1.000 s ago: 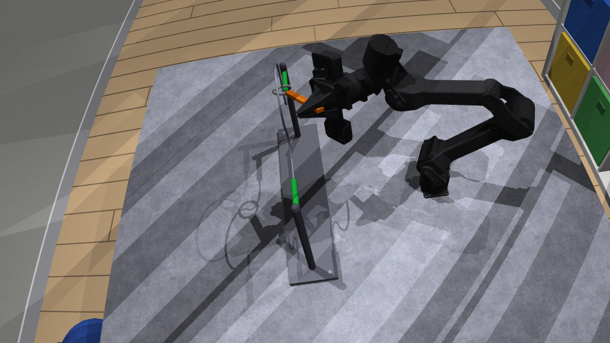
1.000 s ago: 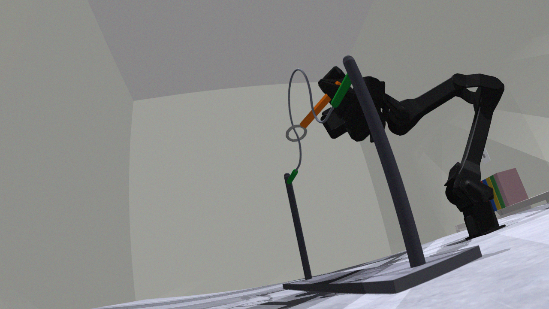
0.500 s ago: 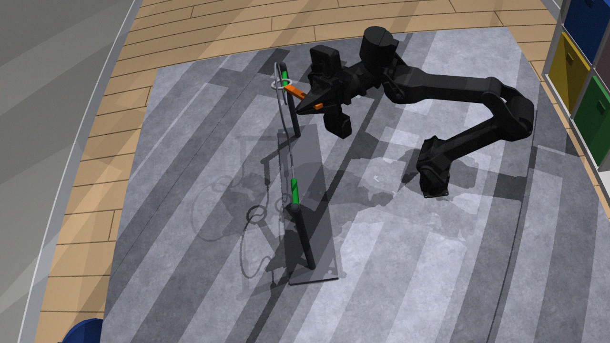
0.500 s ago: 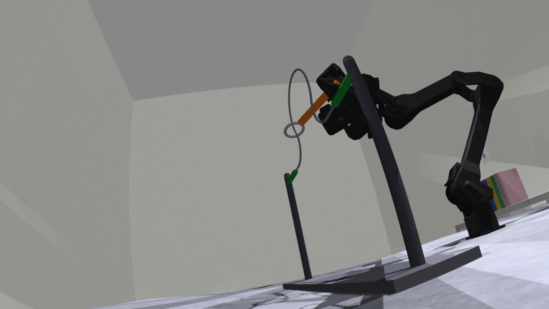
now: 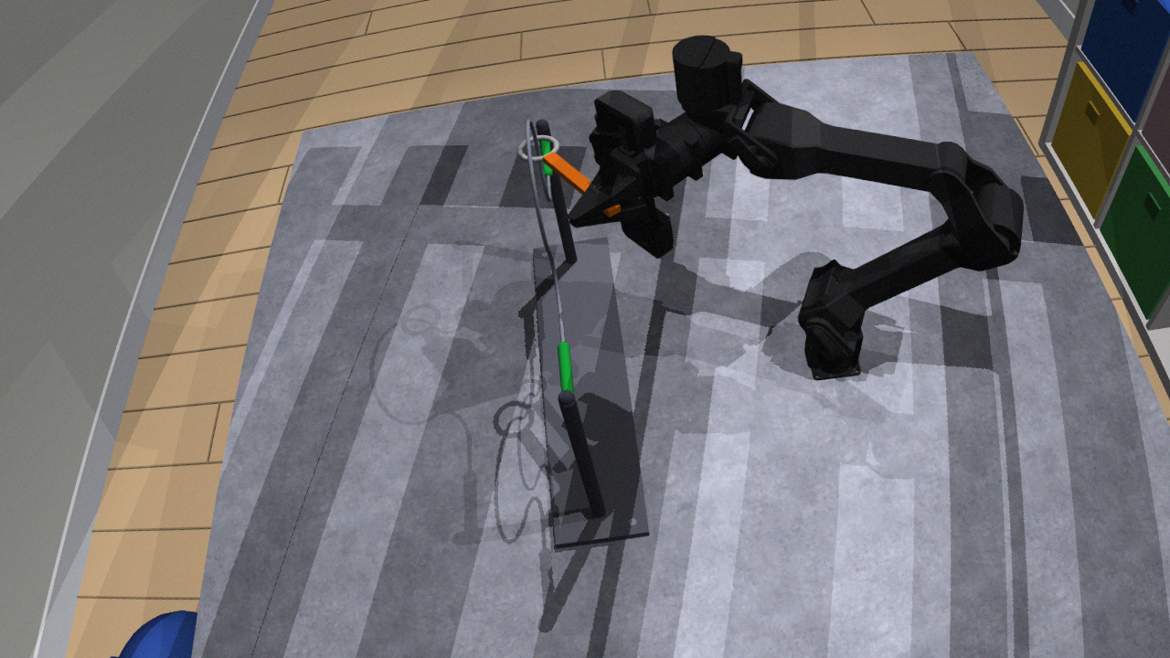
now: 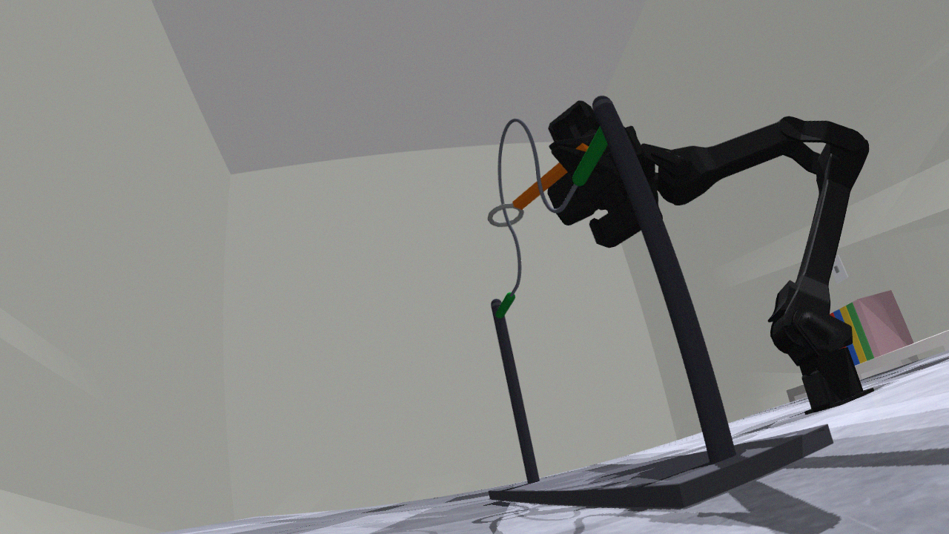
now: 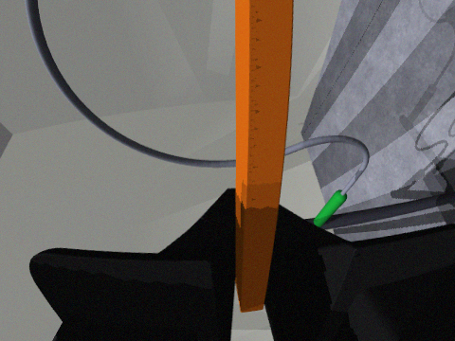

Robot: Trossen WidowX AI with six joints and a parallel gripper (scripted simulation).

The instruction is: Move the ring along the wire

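- I have the ring [image 5: 537, 148], a thin pale-grey hoop, high up on the wire [image 6: 512, 156]; from the top view it sits over the green sleeve [image 5: 544, 148] near the far post [image 5: 558, 204], but the exterior view puts it on the grey curve, so I cannot tell which part runs through it.
- The handle [image 5: 567, 174] is a flat, straight orange bar with square edges; the wrist view shows a row of tiny marks down one edge, too small to read.
- My end effector [image 5: 595, 204] is clenched on the lower end of that handle, black wedge-shaped fingers pressing on both faces, a short stub of orange poking out behind them.
- The wire is a slim grey rod bent into a tall loop and a dip, capped at each end by a glossy green sleeve.
- The near green sleeve [image 5: 564, 366] sits just beside the top of the near post [image 5: 582, 454].
- Both posts are dark round rods on a flat dark rectangular base plate [image 5: 609, 524], standing toward the middle of the table [image 5: 818, 507].
- The table surface is a mottled grey with pale and dark stripes.
- Beyond the table's right edge I see a shelf [image 5: 1112, 147] with blue, yellow and green bins; what is inside is hidden.
- I read no writing or brand anywhere.
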